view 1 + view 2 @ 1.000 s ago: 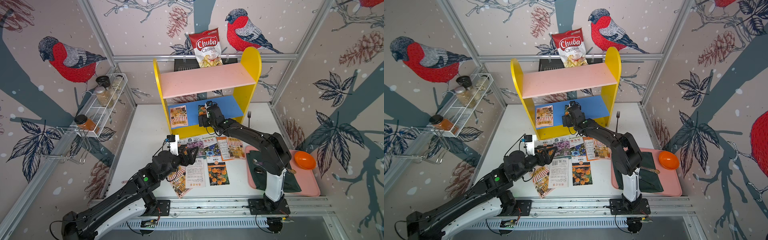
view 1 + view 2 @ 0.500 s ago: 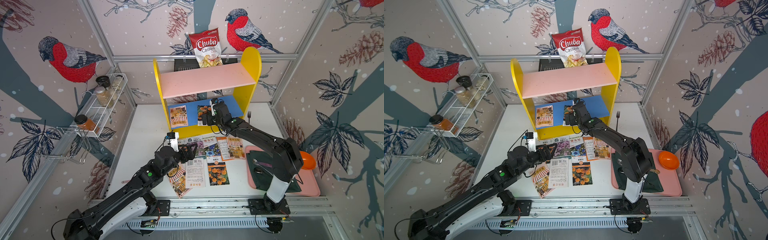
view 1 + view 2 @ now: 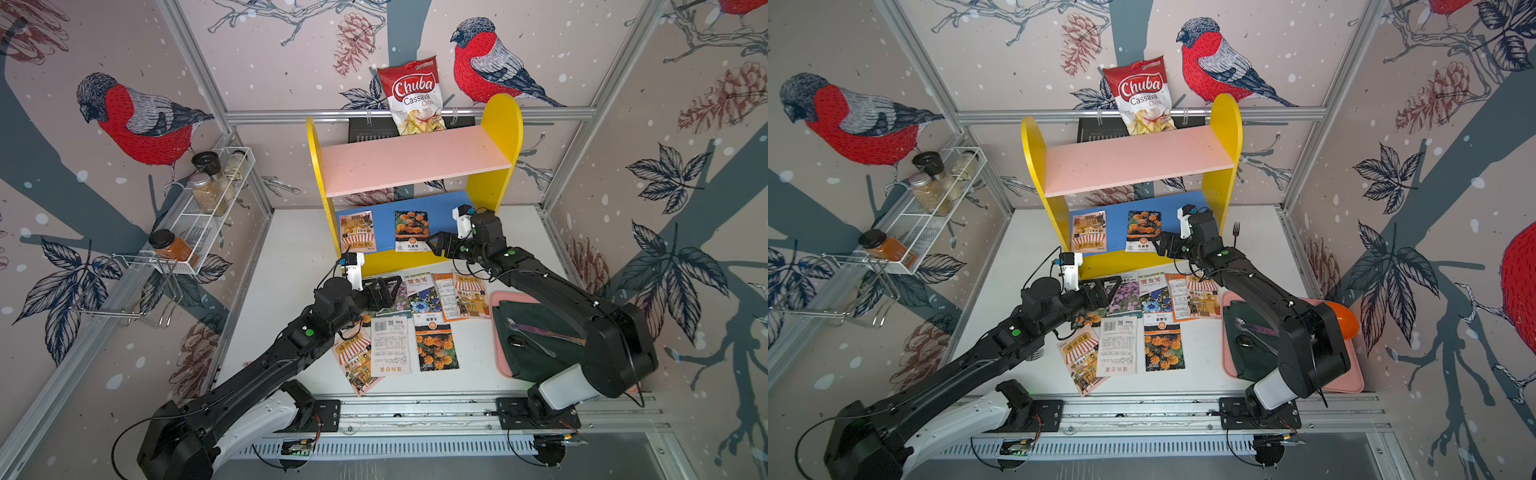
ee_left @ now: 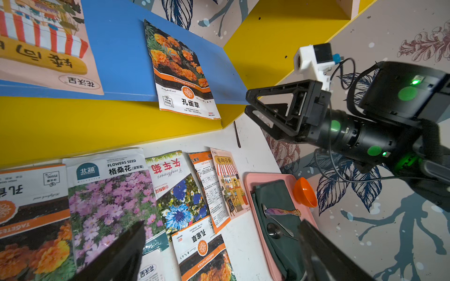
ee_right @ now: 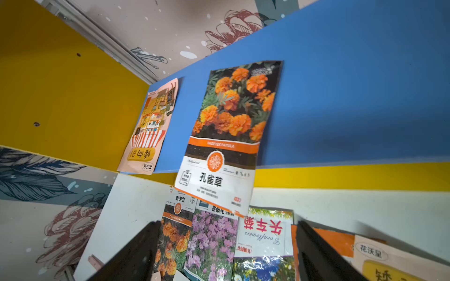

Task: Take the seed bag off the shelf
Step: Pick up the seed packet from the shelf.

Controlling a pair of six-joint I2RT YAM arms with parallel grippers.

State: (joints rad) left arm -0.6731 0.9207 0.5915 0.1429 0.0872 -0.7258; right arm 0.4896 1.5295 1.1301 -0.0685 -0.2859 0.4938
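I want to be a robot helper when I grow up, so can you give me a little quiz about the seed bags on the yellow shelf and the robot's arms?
1. True or false: the right end effector is shut on the marigold seed bag.
2. How many seed bags lie on the blue lower board? A) one B) two C) four
3. Fill in: the bag that sticks out furthest past the board's front edge shows ____ flowers.

Key: 1 false, it is open beside the bag; 2 B; 3 orange.
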